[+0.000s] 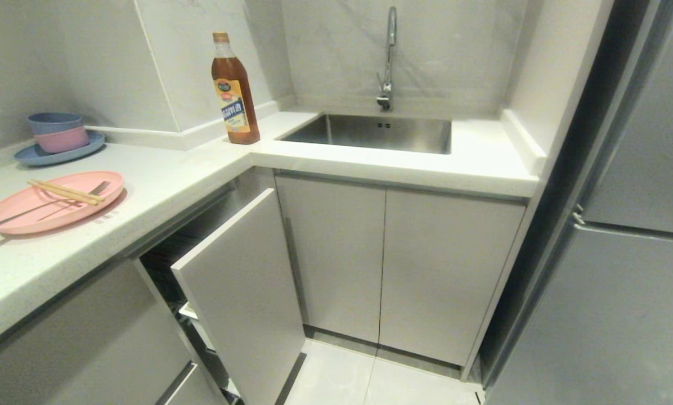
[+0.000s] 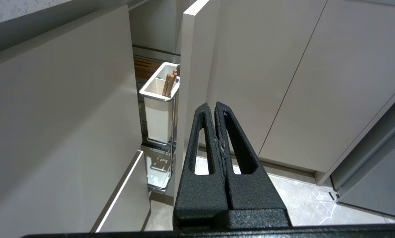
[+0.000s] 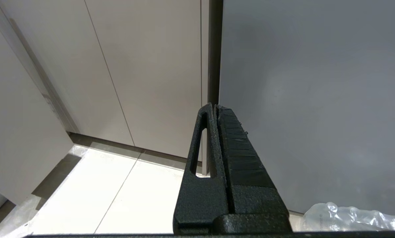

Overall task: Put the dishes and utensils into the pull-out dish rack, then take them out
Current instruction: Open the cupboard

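Both grippers hang low, fingers pressed together, empty: left gripper (image 2: 214,106) beside the pulled-out dish rack (image 1: 241,292), right gripper (image 3: 214,107) facing the grey fridge door (image 3: 316,99).

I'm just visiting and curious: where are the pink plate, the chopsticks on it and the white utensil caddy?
pink plate (image 1: 18,216): head view, bare near part.
chopsticks (image 1: 66,192): head view, middle of the pair.
white utensil caddy (image 2: 158,120): left wrist view, front wall.
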Tool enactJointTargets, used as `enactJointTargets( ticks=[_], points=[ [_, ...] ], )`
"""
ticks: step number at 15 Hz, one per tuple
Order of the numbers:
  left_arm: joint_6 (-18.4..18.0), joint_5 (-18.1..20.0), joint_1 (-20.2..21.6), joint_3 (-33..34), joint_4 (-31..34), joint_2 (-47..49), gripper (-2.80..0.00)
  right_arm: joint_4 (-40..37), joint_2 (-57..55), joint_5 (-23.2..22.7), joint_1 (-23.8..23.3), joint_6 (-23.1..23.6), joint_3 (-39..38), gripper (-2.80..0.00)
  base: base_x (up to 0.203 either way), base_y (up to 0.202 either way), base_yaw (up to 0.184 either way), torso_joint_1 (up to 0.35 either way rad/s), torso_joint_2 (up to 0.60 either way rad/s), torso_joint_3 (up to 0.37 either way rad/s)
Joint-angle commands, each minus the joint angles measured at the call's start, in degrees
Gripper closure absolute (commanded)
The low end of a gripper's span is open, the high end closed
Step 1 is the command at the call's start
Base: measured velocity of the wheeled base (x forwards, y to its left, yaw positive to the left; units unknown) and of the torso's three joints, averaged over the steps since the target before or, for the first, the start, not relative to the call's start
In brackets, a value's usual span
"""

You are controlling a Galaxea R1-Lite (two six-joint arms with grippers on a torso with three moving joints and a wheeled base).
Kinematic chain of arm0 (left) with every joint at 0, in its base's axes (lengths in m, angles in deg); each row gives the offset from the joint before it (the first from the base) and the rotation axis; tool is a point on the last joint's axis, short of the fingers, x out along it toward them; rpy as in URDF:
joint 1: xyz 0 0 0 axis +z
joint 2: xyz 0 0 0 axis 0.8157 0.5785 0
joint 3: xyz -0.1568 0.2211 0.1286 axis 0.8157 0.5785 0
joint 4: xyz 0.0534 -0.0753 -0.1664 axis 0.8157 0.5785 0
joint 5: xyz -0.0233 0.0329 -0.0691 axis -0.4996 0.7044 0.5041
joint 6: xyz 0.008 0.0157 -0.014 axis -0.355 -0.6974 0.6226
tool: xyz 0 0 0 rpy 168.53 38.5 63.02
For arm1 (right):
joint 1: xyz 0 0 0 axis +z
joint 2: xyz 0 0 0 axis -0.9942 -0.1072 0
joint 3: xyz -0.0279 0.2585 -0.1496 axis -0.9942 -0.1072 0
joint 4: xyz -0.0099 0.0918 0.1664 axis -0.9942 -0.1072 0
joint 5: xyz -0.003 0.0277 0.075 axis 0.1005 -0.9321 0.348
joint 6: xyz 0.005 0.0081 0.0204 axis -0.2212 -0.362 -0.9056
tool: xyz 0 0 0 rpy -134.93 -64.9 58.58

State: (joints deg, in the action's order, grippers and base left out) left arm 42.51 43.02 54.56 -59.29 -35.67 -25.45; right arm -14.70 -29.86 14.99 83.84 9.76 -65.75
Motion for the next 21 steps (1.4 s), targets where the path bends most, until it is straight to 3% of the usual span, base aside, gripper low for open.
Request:
enactJointTargets(
  ticks=[1, 5, 7, 10, 14, 21],
  points=[
    [0.04, -0.03, 0.01, -0.02, 0.0, 0.07, 0.0, 0.0, -0.05, 0.0, 0.0, 0.0, 0.0, 0.0, 0.0, 0.0, 0.0, 0.0, 0.0, 0.0],
    [-0.77, 0.07, 0.01, 0.24, -1.17, 0.07, 0.0, 0.0, -0.05, 0.0, 0.0, 0.0, 0.0, 0.0, 0.0, 0.0, 0.0, 0.0, 0.0, 0.0],
    [-1.11, 0.19, 0.01, -2.66, -1.26, 0.11, 0.0, 0.0, -0.05, 0.0, 0.0, 0.0, 0.0, 0.0, 0.0, 0.0, 0.0, 0.0, 0.0, 0.0],
    [-1.77, -0.06, 0.01, -19.91, 3.45, 4.99, 0.0, 0.0, -0.05, 0.0, 0.0, 0.0, 0.0, 0.0, 0.0, 0.0, 0.0, 0.0, 0.0, 0.0],
    [-4.95, -2.35, -0.08, -43.61, 12.85, 23.84, 0.0, 0.0, -0.05, 0.0, 0.0, 0.0, 0.0, 0.0, 0.0, 0.0, 0.0, 0.0, 0.0, 0.0],
    [-7.63, -3.95, -0.06, -63.26, 16.41, 57.54, 0.0, 0.0, -0.05, 0.0, 0.0, 0.0, 0.0, 0.0, 0.0, 0.0, 0.0, 0.0, 0.0, 0.0]
  ],
)
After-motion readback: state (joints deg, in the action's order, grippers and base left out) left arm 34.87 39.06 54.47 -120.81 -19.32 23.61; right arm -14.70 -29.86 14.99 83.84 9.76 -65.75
